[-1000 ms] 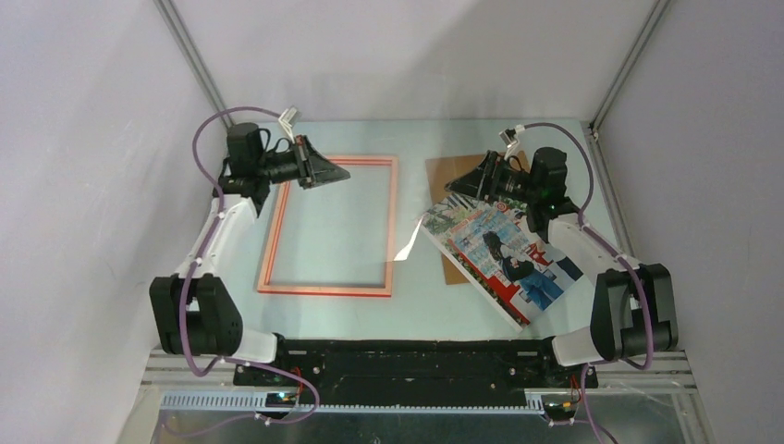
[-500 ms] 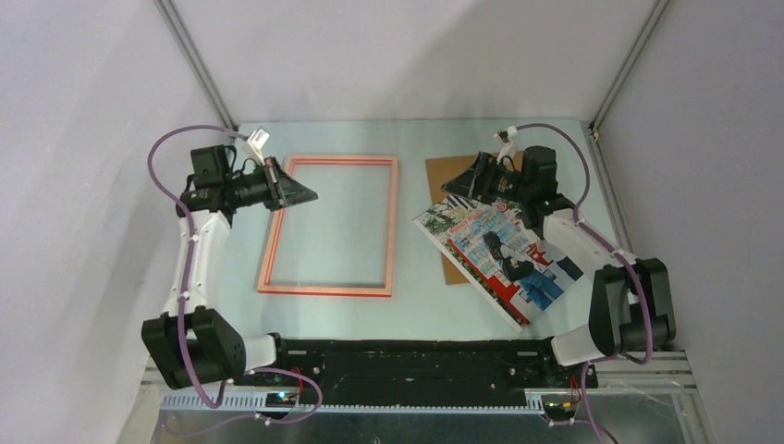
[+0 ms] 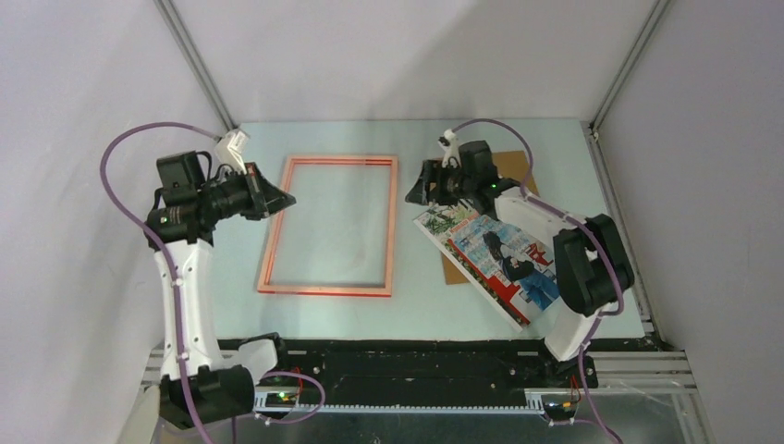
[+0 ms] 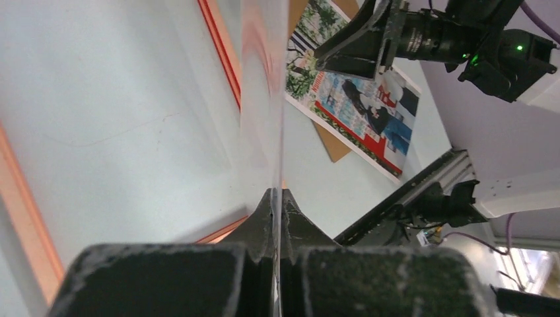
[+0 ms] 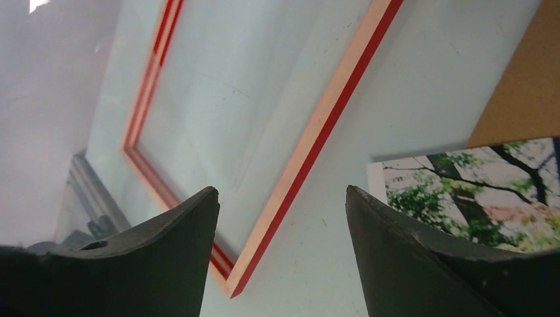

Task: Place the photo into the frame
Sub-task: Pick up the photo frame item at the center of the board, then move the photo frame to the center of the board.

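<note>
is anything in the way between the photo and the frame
Possibly. The strip of table between the photo and the frame looks bare, but the left fingers are shut on a clear sheet, seen edge-on, that appears to reach over the frame's opening.

From my seat, the right jaws stand wide apart at the bottom of the view, dark and blunt. In the gap between them I see the frame (image 5: 325, 112) lying flat on the pale counter (image 5: 422, 92), pale orange-pink side up with a red stripe along its edge. One of its corners sits just above the left jaw. To the right, across a strip of bare counter, is a corner of the photo (image 5: 462, 191), printed side up: white border, green trees. Its upper edge meets the brown backing board (image 5: 515, 86). The top left is a whitish haze I can't make out.
</note>
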Controlling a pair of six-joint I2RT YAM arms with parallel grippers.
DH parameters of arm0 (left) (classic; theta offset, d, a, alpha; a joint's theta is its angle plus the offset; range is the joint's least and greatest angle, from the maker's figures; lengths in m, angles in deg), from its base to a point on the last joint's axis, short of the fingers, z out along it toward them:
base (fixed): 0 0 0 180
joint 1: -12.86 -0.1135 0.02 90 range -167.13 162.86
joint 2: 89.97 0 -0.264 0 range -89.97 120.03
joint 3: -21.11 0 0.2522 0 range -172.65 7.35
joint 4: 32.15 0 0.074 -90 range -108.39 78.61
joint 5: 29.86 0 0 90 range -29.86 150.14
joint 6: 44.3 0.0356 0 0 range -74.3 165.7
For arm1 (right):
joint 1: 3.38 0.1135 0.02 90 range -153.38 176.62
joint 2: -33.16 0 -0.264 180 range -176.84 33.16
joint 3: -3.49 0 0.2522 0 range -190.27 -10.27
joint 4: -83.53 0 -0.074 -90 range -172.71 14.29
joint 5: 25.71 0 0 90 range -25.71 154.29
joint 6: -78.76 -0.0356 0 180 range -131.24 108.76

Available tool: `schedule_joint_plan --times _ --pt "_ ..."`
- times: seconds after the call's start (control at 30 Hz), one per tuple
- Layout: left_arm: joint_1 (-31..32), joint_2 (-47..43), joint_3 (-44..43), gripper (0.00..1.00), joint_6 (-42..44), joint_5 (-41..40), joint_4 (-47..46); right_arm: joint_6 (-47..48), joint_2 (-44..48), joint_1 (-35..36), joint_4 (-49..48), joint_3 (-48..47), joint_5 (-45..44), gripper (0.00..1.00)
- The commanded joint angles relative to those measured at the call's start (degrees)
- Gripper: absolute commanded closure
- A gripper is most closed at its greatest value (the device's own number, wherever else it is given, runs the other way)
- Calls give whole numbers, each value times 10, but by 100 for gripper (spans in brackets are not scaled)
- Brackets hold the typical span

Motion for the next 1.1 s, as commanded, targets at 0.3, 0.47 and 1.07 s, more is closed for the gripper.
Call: schedule_joint_plan --times 0.3,0.47,1.07 --pt "-9 -96 -80 100 21 -71 65 57 -123 89 59 -95 -143 32" --pt "-8 -101 -86 100 15 -56 65 48 -170 93 100 -137 -128 32" --pt "-8 -97 -67 100 26 -34 64 66 -217 139 143 -179 -173 34"
